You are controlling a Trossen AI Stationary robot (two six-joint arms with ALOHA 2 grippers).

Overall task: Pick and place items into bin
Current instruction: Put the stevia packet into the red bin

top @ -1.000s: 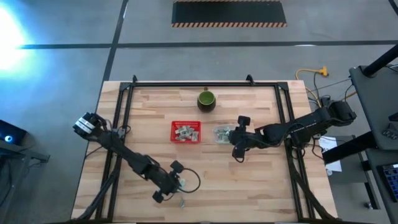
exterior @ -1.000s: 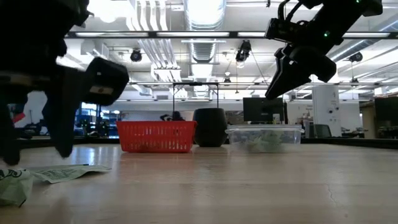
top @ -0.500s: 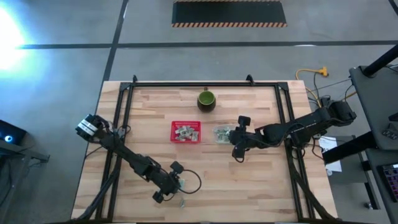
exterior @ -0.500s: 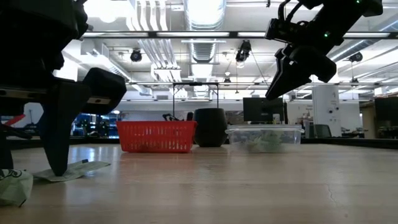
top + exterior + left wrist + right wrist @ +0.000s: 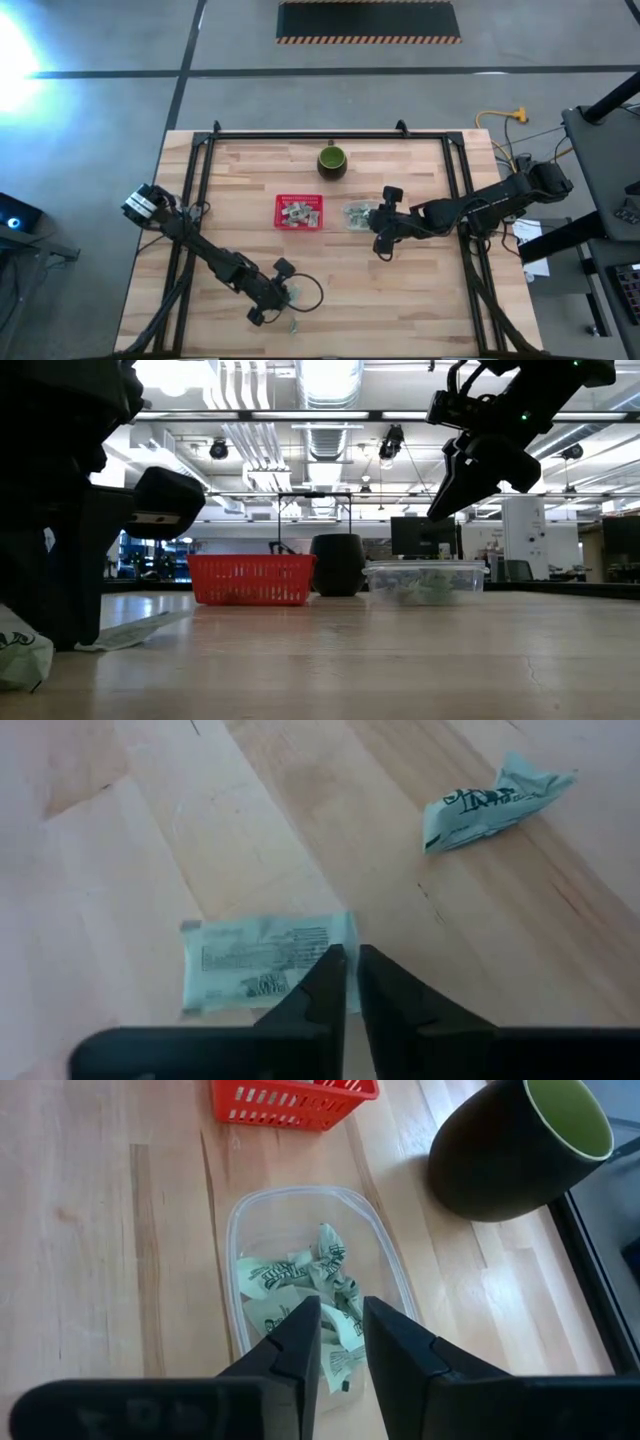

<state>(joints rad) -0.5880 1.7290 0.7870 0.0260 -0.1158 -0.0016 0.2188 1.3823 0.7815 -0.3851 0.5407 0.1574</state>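
Pale wood table (image 5: 420, 290) under ceiling ducts (image 5: 320, 390); left gripper (image 5: 350, 982) nearly closed, right gripper (image 5: 340, 1338) slightly apart.

Pale wood table (image 5: 420, 290), light planks with darker grain lines, filling the middle of the overhead frame; red mesh basket (image 5: 299, 211) at centre, holding pale green-and-white packets (image 5: 298, 214); dark green cup (image 5: 332, 161) just above, lime-yellow inside; clear tub (image 5: 300, 1270) with more pale green packets (image 5: 318, 1305), dark print on them; in the left wrist view, flat mint-and-white packet (image 5: 262, 961) with fine black text at lower centre; crumpled one (image 5: 495, 798) upper right.
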